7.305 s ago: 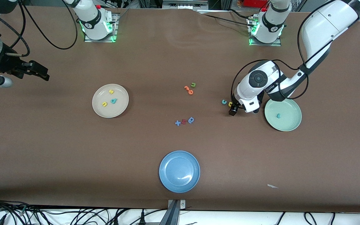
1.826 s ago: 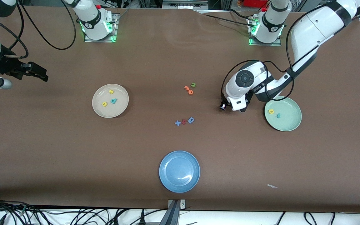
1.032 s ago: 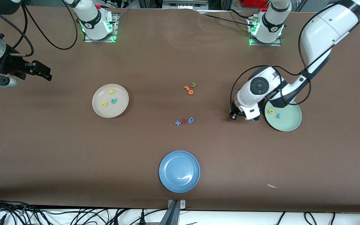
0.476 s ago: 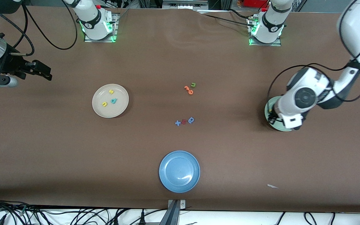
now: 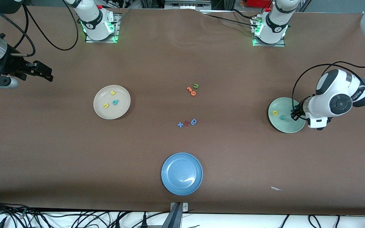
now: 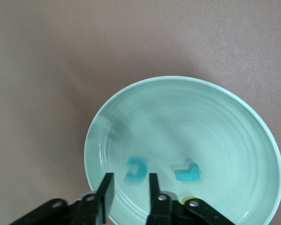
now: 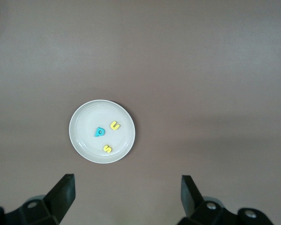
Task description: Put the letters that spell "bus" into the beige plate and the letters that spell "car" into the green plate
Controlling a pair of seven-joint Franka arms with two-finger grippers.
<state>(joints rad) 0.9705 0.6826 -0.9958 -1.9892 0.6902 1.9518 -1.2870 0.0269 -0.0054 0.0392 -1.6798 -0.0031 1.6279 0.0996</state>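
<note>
Brown surface (image 5: pixel 182 57); left tool (image 6: pixel 129 190) over green plate (image 6: pixel 253 126), fingers slightly parted, teal "c" (image 6: pixel 136 169) just below, apparently loose; should open fully, lift straight; right tool (image 7: pixel 126 192) spread, waiting

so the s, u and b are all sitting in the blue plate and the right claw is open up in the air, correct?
Not quite. The front view shows the blue plate holding nothing; the yellow s, yellow u and teal b lie in the beige plate. The right wrist view confirms it. The right claw is indeed open, up in the air.
</note>
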